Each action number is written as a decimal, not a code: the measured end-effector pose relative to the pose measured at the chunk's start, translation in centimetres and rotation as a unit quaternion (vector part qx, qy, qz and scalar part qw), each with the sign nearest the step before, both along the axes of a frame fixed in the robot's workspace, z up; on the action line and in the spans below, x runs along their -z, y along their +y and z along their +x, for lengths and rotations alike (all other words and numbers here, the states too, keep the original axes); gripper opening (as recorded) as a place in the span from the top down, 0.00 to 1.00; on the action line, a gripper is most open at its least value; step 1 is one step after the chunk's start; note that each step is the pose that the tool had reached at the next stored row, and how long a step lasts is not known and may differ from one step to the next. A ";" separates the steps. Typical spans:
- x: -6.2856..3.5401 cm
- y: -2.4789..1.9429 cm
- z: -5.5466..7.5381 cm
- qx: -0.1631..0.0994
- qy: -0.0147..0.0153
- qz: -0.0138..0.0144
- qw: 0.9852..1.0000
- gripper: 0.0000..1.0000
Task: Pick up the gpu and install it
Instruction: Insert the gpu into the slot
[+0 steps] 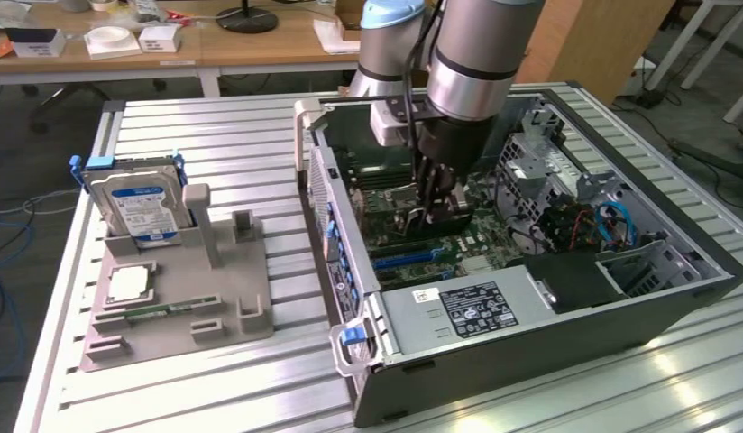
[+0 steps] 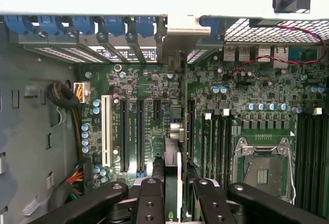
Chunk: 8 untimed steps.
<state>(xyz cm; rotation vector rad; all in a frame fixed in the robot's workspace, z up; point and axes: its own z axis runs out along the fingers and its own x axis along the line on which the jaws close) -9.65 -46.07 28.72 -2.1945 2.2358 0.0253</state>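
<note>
One arm reaches down into the open computer case [image 1: 660, 298] lying on the slatted desk [image 1: 203, 379], gripper [image 1: 435, 206] low over the motherboard [image 1: 468, 244]. The gripper is closed on the gpu [image 2: 177, 131], which stands on edge between the fingers [image 2: 150, 201]. In the wrist view the card is seen edge-on as a thin strip, its long axis running from the fingers toward the case's rear wall, its silvery bracket [image 2: 181, 31] at the far end against the row of blue slot clips [image 2: 110, 26]. The card's lower edge sits along an expansion slot line, beside the black slots [image 2: 139, 136] and the white slot [image 2: 107, 131]; can't tell whether it is fully seated. The wrist view also gives the empty CPU socket [image 2: 262, 165] and memory slots [image 2: 308, 152] to the other side of the card. The exterior view hides most of the card behind the gripper but shows the wider scene: the power supply [image 1: 468, 311] at the case's near end, and well apart at the exterior view's left a grey holder tray [image 1: 245, 316] with a hard drive [image 1: 137, 207] standing upright, a CPU chip [image 1: 127, 284] lying flat and a green memory stick [image 1: 155, 313] standing on its long edge.
</note>
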 end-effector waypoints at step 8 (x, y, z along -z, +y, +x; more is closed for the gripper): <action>0.35 0.00 0.0 0.000 0.000 0.000 1.000 0.73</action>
